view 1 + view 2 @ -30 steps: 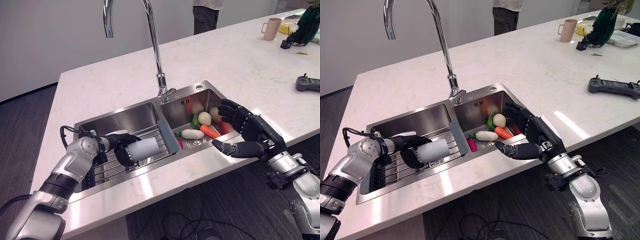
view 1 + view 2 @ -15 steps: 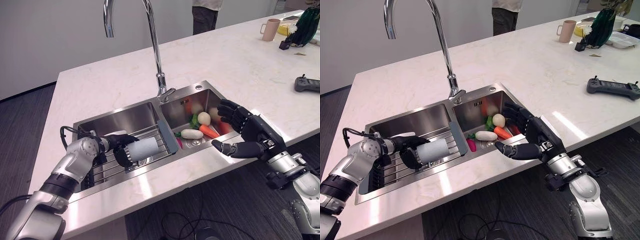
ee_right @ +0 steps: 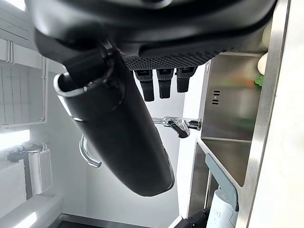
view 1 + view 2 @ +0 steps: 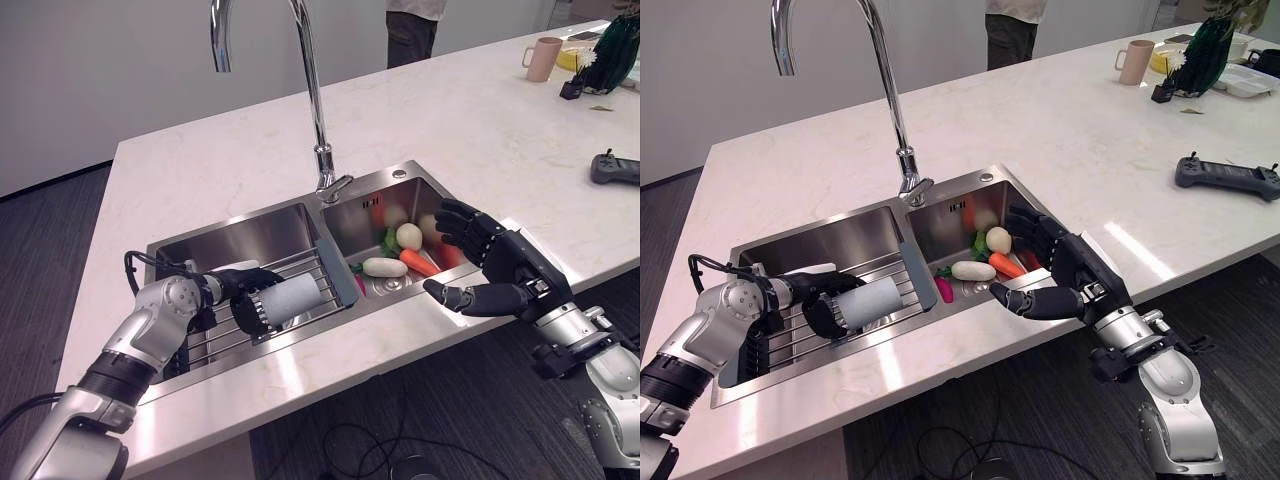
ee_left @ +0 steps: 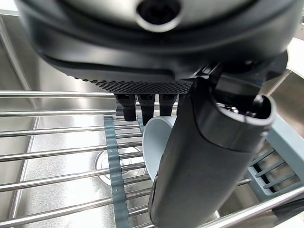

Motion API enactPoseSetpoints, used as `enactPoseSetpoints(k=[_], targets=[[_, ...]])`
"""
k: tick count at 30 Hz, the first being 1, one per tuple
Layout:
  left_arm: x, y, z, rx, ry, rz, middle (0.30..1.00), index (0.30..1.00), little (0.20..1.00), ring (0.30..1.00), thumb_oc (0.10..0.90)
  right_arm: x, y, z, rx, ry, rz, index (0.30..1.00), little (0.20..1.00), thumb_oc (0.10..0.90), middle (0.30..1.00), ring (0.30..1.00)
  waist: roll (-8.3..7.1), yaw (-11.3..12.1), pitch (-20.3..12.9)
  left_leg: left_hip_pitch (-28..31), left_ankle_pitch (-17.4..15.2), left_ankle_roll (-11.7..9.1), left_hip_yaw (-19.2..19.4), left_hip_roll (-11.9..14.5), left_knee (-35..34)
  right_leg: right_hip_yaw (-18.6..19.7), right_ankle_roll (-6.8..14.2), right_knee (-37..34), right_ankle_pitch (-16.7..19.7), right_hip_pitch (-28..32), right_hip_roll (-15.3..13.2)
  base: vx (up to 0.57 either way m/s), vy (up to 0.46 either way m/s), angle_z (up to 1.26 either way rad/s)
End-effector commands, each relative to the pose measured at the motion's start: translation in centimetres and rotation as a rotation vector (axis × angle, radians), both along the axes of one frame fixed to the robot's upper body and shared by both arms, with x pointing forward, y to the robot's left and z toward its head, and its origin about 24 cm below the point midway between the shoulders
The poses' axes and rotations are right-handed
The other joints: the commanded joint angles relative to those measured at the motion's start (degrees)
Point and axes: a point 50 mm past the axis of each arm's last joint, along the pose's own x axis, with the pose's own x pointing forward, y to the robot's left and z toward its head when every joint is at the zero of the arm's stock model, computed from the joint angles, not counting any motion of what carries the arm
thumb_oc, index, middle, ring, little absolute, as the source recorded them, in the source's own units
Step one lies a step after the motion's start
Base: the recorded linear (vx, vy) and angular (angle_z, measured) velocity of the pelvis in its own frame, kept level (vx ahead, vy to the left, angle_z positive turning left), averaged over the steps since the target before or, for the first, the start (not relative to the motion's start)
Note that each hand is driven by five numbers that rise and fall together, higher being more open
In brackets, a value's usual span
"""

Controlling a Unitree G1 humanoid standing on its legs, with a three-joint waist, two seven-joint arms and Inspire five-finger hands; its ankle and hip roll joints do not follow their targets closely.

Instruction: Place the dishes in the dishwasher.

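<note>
Marble table (image 4: 470, 120) with double sink (image 4: 400, 178). Left hand (image 4: 243, 290) curled round pale grey cup (image 4: 288, 296), held sideways over wire rack (image 4: 205, 335) in left basin; wrist view shows its open mouth. Right hand (image 4: 497, 272) spread, empty, above right basin: carrot (image 4: 419, 262), white vegetables (image 4: 385, 267).

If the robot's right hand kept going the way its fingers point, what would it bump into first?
The right hand is open at the right basin's front rim, its fingers aimed across the basin. Going straight on, it would probably meet the faucet first, though depth is hard to judge.
</note>
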Motion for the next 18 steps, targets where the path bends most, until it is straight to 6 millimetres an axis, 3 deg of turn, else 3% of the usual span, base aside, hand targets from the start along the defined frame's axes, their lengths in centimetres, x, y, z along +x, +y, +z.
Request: enactPoseSetpoints(k=[1, 18], targets=[[1.3, 0.3, 5.9, 0.032, -0.219, -0.011, 0.9, 0.9, 0.9, 0.9, 0.8, 0.3, 0.2, 4.6, 0.035, -0.242, 0.018, 0.9, 0.9, 0.8, 0.9, 0.9, 1.37, 0.14, -1.57, 3.28, -14.74, -0.32, -6.51, -0.41, 6.58, -5.72, 1.45, -3.93, -2.13, 2.17, 1.29, 0.0, 0.0, 0.0], [1.2, 0.0, 6.9, -0.023, -0.252, -0.027, 0.9, 0.9, 0.9, 0.9, 0.8, 0.3, 0.2, 4.5, 0.035, -0.239, 0.008, 0.9, 0.9, 0.8, 0.9, 0.9, 1.33, 0.13, -1.66, 3.26, -14.65, -0.36, -6.98, -0.45, 6.58, -5.34, 1.46, -3.93, -2.05, 2.29, 1.64, 0.0, -0.003, 0.02]])
